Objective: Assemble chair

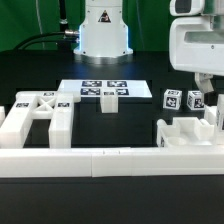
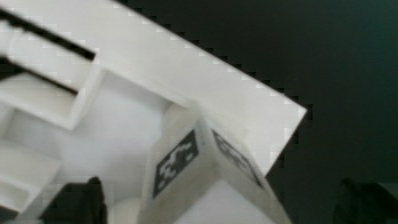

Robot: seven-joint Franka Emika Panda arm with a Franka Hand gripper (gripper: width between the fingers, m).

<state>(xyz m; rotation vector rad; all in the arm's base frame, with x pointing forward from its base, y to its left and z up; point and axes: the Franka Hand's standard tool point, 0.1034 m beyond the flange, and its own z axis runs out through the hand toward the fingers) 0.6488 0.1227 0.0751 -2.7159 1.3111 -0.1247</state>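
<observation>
claw: the claw hangs at the exterior view's right with its jaws spread wide, clamping nothing that we can see.
between the jaws: in the wrist view a tagged white piece stands between the dark fingertips, with a gap on either side (the picture is blurred, so we cannot judge the gaps finely).
under the claw: a boxy chair part with raised walls lies on the black surface, just below the claw.
beside it: a tagged cube and a second cube sit side by side just behind that part.
middle: the marker board lies flat, with a short white block at its front edge.
far side: a larger chair frame, tags on top, rests at the exterior view's left, well apart from the claw.
front: a long low white wall runs along the near edge.
</observation>
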